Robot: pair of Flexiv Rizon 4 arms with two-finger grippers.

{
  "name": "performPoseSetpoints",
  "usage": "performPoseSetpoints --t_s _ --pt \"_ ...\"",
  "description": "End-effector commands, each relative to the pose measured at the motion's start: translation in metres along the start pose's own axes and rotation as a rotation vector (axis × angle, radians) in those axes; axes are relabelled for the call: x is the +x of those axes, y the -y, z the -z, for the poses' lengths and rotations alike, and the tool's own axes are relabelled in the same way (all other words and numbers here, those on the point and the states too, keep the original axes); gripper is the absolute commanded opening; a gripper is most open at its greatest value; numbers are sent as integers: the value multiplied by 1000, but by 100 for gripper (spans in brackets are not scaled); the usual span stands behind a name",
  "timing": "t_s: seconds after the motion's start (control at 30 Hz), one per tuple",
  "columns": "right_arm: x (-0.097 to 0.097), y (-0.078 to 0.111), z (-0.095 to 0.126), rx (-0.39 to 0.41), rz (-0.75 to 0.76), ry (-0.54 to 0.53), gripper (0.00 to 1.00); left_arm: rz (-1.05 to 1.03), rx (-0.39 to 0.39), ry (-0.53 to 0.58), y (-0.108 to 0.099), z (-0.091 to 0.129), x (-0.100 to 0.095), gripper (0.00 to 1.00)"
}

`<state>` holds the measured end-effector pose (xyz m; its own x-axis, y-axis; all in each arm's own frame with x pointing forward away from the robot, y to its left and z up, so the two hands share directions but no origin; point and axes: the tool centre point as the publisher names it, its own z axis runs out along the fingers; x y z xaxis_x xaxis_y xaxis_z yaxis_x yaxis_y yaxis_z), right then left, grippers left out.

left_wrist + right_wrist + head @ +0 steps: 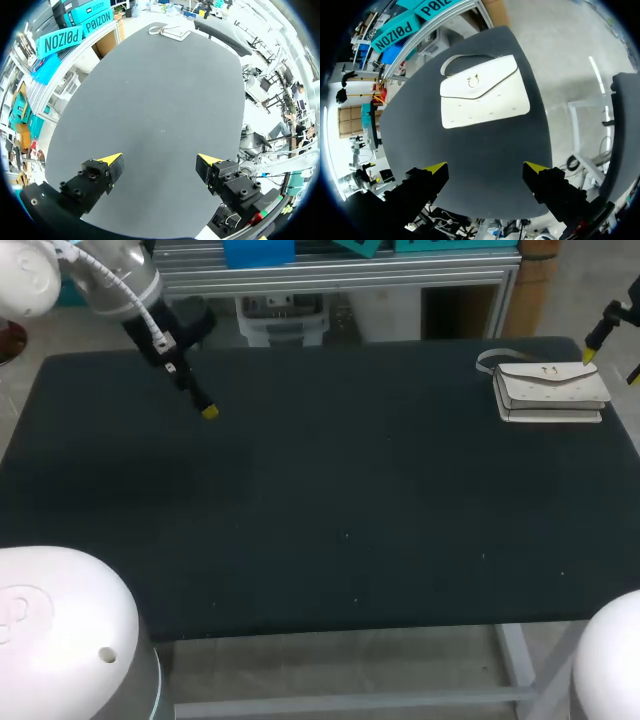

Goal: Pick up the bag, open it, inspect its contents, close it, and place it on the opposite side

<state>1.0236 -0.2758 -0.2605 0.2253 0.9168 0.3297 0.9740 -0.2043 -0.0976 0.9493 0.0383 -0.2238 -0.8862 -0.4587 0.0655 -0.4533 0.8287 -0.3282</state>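
A white flap bag point(551, 390) with a metal clasp and a thin strap lies flat at the table's far right corner, its flap down. My right gripper point(612, 365) hangs just beyond the bag's right end, at the view's right edge. From the right wrist the bag point(485, 92) lies ahead of my open right gripper point(485, 168), apart from both fingers. My left gripper point(207, 411) hovers over the far left of the table, open and empty. In the left wrist view the bag point(174, 33) shows small at the table's far end, well ahead of the left gripper point(160, 159).
The dark table top point(320, 500) carries only the bag. Its right edge point(622, 430) runs close beside the bag, and the back edge is just behind it.
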Motion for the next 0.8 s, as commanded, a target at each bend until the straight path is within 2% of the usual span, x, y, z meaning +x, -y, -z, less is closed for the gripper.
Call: performPoseSetpoints --t_s 0.03,0.3,0.57,0.8 --pt "-9 -10 -8 8 -4 -15 100 -87 115 -27 -4 -9 0 100" --pt "-16 -23 -17 -8 -3 -37 100 -282 257 -9 12 -30 5 100" --pt "-31 -37 -27 -18 -38 -94 100 -407 326 -28 22 -41 9 100" --pt "-47 -50 -31 -51 -78 -98 100 -460 346 -41 28 -47 12 100"
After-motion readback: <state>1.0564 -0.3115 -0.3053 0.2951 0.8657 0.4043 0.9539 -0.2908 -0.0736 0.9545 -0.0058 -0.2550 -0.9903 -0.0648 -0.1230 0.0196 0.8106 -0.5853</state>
